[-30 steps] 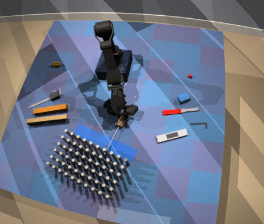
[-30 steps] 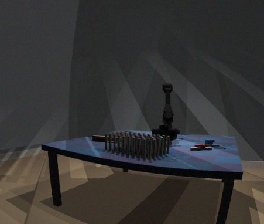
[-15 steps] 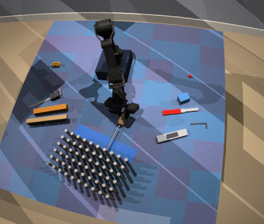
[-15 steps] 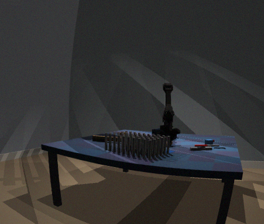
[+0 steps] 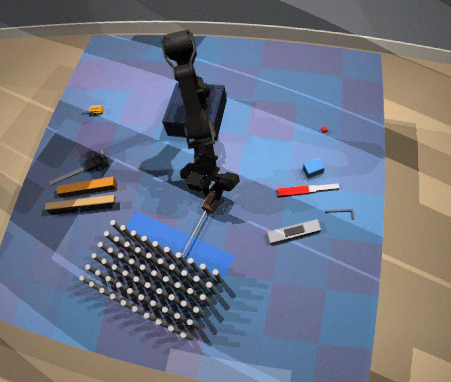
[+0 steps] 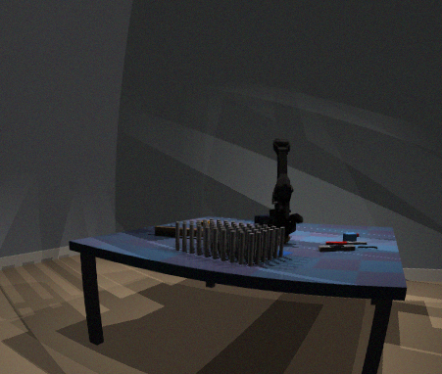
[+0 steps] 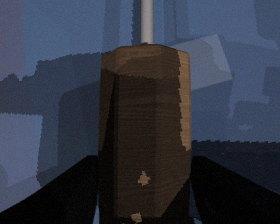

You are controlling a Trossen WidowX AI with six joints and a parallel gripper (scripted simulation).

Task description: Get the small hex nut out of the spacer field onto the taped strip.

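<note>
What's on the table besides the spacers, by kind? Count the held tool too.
Bars: 2, orange bar, tan bar
Blocks: 2, blue block, red cube
Flat strips: 2, red-and-white stick, grey plate
Hex key: 1
Dark-headed tool: 1
Small yellow item: 1
Rod tool in the jaws: 1
Total: 10

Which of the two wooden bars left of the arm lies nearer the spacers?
The paler tan bar; the orange bar lies behind it, farther from the spacers.
</note>
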